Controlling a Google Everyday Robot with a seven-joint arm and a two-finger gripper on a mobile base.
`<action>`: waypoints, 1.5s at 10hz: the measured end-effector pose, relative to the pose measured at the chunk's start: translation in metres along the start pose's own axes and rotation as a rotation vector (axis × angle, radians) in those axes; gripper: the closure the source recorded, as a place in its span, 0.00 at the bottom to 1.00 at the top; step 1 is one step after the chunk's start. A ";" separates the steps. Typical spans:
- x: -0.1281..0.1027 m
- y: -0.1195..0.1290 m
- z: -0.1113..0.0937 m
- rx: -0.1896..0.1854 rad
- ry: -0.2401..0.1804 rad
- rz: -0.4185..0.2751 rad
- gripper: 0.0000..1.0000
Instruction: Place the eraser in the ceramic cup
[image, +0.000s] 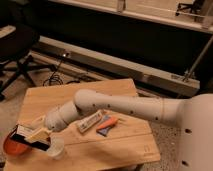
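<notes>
The eraser, a flat black block with a pale top, is clamped in my gripper, which is shut on it. It hangs high at the table's front left, over the gap between the orange bowl and the ceramic cup. The cup is small, white and upright, just to the right of the eraser's near end. My white arm reaches in from the right across the table.
The orange-red bowl sits at the front left corner, partly hidden by the eraser. A clear labelled bottle and an orange-and-blue tool lie mid-table on the wooden table. An office chair stands at the back left.
</notes>
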 end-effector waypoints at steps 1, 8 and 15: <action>-0.004 -0.001 -0.002 0.000 0.005 -0.005 1.00; -0.020 -0.002 -0.019 -0.016 0.009 -0.022 1.00; -0.037 0.011 -0.024 -0.001 0.045 -0.043 1.00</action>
